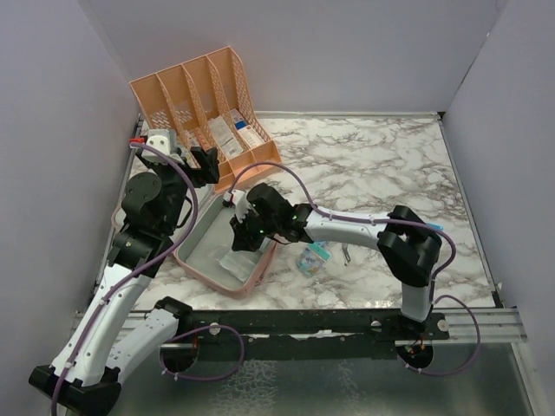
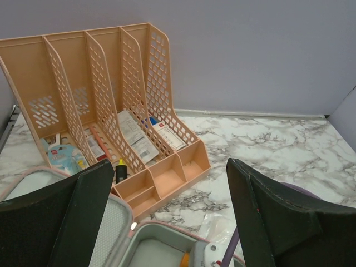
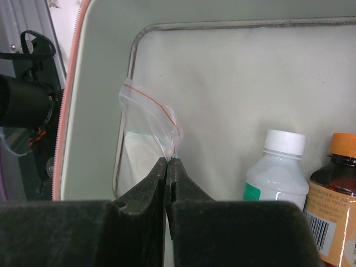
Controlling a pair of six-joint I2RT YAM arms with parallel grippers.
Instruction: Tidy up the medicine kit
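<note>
The medicine kit [image 1: 201, 250], a flat pink case with pale grey-green lining [image 3: 233, 83], lies open on the marble left of centre. My right gripper [image 1: 244, 236] reaches into it and is shut [image 3: 168, 160] on the top edge of a clear zip bag [image 3: 146, 125] with a red seal line and white contents. A white bottle [image 3: 276, 172] and an amber bottle with an orange cap [image 3: 335, 194] stand inside the kit beside the bag. My left gripper [image 1: 205, 165] hovers open [image 2: 169, 167] over the kit's far edge [image 2: 146, 227], holding nothing.
A peach slotted desk organizer [image 1: 195, 95] stands at the back left with boxes and leaflets [image 2: 133, 133] in its slots and a small yellow-capped item [image 2: 120, 170] in front. A teal packet [image 1: 313, 257] lies right of the kit. A clear plastic bag [image 2: 218, 225] lies near the kit.
</note>
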